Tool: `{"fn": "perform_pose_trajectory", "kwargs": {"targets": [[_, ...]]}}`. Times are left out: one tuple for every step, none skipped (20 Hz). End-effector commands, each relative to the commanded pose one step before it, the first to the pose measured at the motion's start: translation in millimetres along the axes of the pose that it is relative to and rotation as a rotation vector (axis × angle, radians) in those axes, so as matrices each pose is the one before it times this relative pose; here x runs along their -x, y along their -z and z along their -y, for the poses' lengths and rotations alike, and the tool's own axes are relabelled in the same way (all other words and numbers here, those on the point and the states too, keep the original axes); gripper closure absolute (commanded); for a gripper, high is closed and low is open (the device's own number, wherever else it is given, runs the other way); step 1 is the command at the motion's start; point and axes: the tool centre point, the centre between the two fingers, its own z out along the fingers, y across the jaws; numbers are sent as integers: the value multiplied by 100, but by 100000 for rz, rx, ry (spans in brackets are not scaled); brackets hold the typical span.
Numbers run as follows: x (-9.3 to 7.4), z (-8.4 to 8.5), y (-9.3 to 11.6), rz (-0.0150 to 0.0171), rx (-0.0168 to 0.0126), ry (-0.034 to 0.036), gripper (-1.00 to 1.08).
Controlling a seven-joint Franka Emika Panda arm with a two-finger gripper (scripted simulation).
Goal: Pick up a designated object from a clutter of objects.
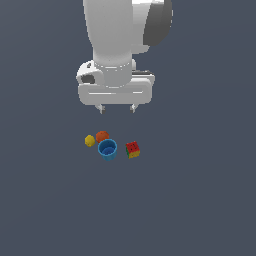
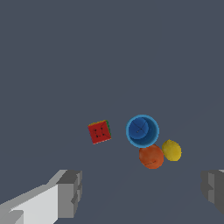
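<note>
Exterior view showed the gripper [image 1: 117, 108] hanging wide and empty above the clutter, pre-approach, with the small smooth orange-red ball [image 1: 102, 135] touching the blue cup [image 1: 107, 149] beside the smaller yellow ball [image 1: 89, 141], so descent likely needed centring between those neighbours.

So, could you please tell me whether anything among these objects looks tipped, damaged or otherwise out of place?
Nothing stands out. The blue cup sits upright with its mouth up, the orange-red ball and yellow ball lie close beside it, and the cube sits apart. The gripper hangs above them, jaws open and empty.
</note>
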Motion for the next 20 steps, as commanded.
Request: {"fn": "perform_pose_trajectory", "kwargs": {"targets": [[44, -275, -605, 54, -89, 2053, -92], [25, -136, -296, 5, -43, 1049, -92], [32, -151, -323, 4, -44, 1144, -92], [39, -163, -348, 3, -46, 1236, -92], [48, -175, -376, 3, -49, 1336, -92], [59, -185, -403, 3, -51, 1436, -92], [70, -197, -429, 2, -52, 1532, -92], [84, -208, -456, 2, -53, 1630, -92], [99, -218, -483, 1, -54, 1730, -92], [116, -228, -509, 0, -54, 1830, -92], [134, -236, -535, 0, -53, 1929, -92], [150, -238, -546, -1, -50, 1976, -92], [163, -233, -543, -1, -46, 1974, -92], [175, -227, -541, -1, -42, 1973, -92], [188, -220, -538, -1, -38, 1971, -92], [200, -214, -535, 0, -34, 1969, -92], [211, -206, -532, 0, -30, 1969, -92], [223, -199, -529, 1, -26, 1965, -92], [234, -190, -526, 3, -22, 1965, -92], [245, -182, -523, 4, -18, 1963, -92]]}}
